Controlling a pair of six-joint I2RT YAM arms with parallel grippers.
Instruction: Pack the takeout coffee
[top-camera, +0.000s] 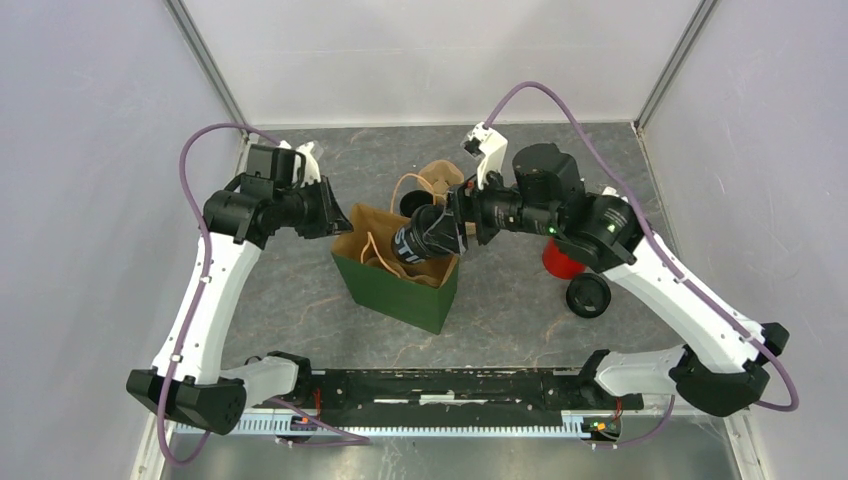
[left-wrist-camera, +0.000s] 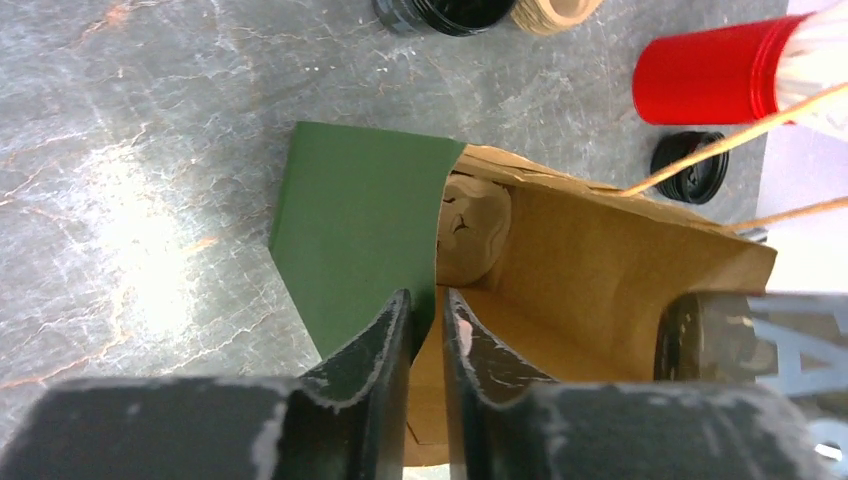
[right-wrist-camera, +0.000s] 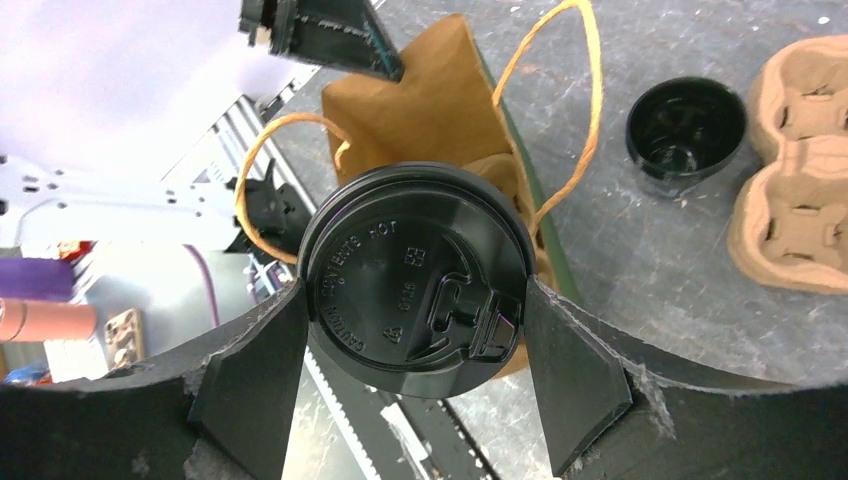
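The takeout coffee, a black cup with a round black lid, is tilted over the open mouth of the paper bag. My right gripper is shut on it, with a finger on either side of the lid in the right wrist view. The bag is green outside and brown inside, with string handles. My left gripper is shut on the bag's left rim, its wall pinched between the fingers. The cup's side shows at the bag's far wall. A brown pulp piece lies inside the bag.
A brown pulp cup-carrier tray and an empty open black cup stand behind the bag. A red cup of white sticks and a loose black lid are right of the bag, under my right arm. Grey walls enclose the table.
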